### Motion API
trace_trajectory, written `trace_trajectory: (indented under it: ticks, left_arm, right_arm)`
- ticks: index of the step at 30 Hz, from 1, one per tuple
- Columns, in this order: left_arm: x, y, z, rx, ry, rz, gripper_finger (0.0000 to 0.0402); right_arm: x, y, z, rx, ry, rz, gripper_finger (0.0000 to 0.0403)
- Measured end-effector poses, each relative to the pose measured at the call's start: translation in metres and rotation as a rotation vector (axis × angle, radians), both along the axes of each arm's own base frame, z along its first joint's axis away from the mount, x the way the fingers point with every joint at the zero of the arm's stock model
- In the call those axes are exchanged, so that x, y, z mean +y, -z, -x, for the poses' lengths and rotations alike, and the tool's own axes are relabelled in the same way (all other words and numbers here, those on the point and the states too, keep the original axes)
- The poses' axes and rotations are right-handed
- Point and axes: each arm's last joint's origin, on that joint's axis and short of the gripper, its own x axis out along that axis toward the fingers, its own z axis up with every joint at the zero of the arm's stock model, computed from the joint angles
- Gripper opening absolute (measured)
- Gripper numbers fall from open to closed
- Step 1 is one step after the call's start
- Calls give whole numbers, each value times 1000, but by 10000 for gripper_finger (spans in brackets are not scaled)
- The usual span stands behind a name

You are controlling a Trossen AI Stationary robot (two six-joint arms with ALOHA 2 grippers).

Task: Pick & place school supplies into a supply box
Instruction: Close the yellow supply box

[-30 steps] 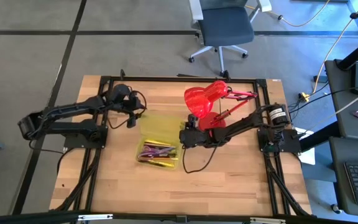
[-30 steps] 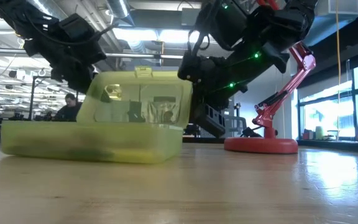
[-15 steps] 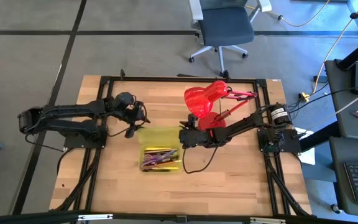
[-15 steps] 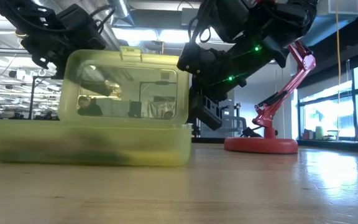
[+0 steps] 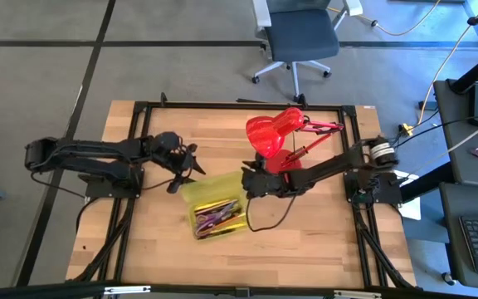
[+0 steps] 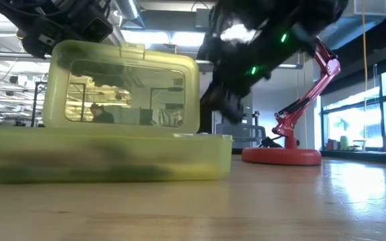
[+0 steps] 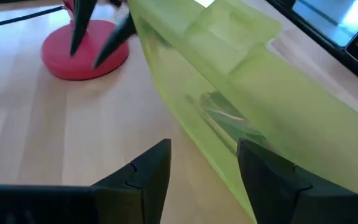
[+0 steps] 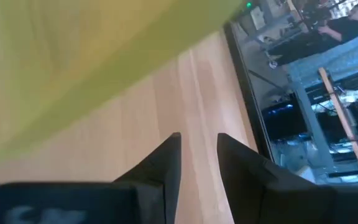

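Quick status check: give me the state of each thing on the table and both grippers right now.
supply box: lid raised, open, sitting skewed on the table.
school supplies: lying inside the box.
left gripper: open, at the lid's edge, holding nothing.
right gripper: open, beside the box, holding nothing.
red desk lamp: standing upright behind the box.

The raised lid of the translucent yellow-green plastic box (image 5: 210, 203) stands directly ahead of the left gripper (image 5: 182, 163), blocking its forward path. Beyond the right gripper (image 5: 250, 181), the red desk lamp (image 5: 282, 139) crowds close; bare wooden table (image 5: 305, 241) lies open nearer the front edge.
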Motion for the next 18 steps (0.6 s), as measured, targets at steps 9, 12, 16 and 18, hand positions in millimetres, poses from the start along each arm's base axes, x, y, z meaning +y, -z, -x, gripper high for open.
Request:
trace_trajectory:
  ticks: [9, 12, 16, 18]
  left_arm:
    - [-8, -3, -3, -31, 33, -16, 176]
    - [-12, -5, -5, -56, 50, -12, 174]
    - [-19, -6, -6, -54, 68, 20, 174]
    - [-24, -5, -7, -43, 81, 43, 176]
  right_arm:
    - [18, -46, 30, -42, -98, -362, 108]
    - [30, -51, 37, -38, -147, -498, 108]
    - [53, -52, 43, -38, -213, -606, 108]
    - [65, -50, 45, -34, -234, -643, 108]
